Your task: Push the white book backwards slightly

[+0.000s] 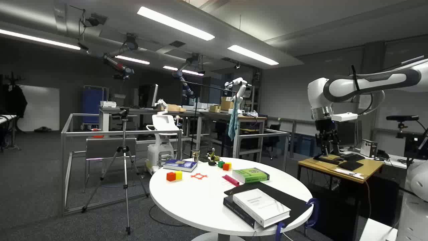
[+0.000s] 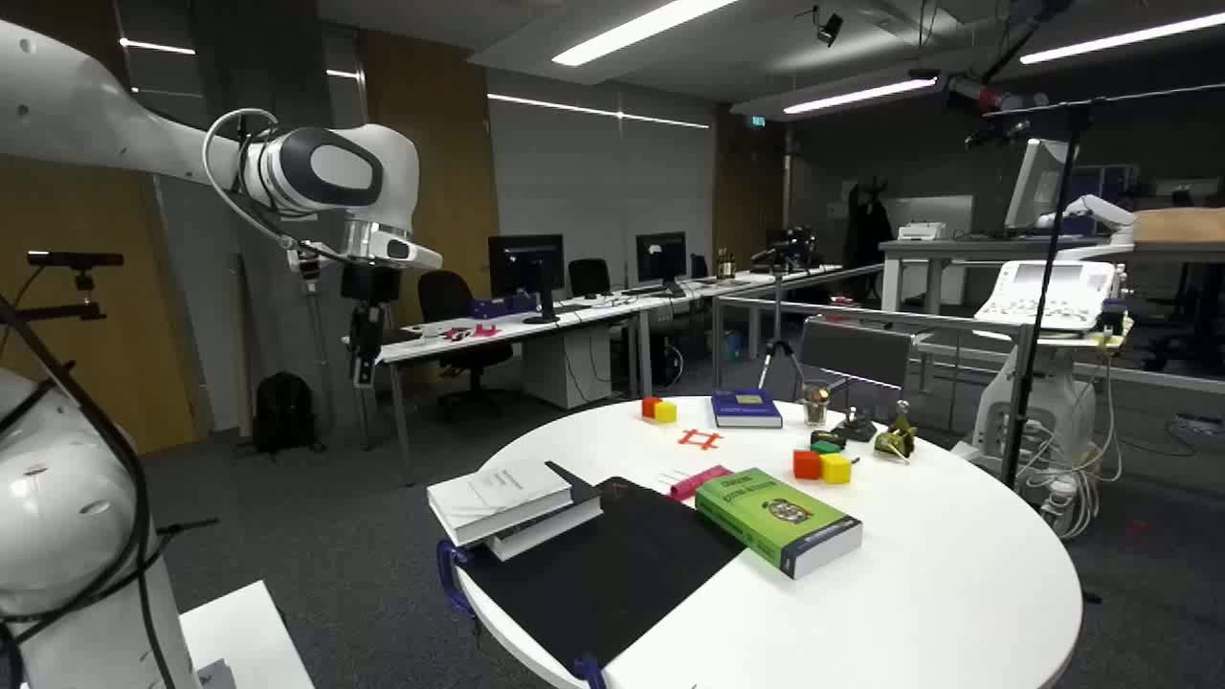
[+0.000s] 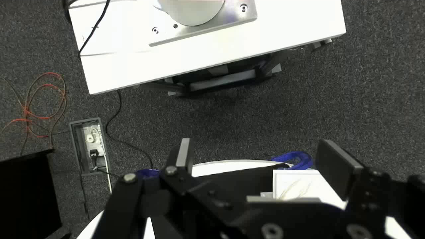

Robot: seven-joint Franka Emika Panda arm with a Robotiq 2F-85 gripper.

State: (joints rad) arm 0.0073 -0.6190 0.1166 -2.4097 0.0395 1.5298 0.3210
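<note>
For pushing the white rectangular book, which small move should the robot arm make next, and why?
I would probably lower the open black two-fingered pincer towards the white rectangular book: the pincer hangs higher, apart from the book, and pushing needs contact.

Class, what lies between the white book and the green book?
In both exterior views, a black mat lies between the white book and the green book. In an exterior view, a dark book beneath the white one also juts in.

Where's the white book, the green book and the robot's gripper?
White book (image 1: 261, 205): in an exterior view, top cover.
Green book (image 2: 773, 512): in an exterior view, top cover.
Gripper (image 3: 259, 157): in the wrist view, midway between its fingertips.
</note>
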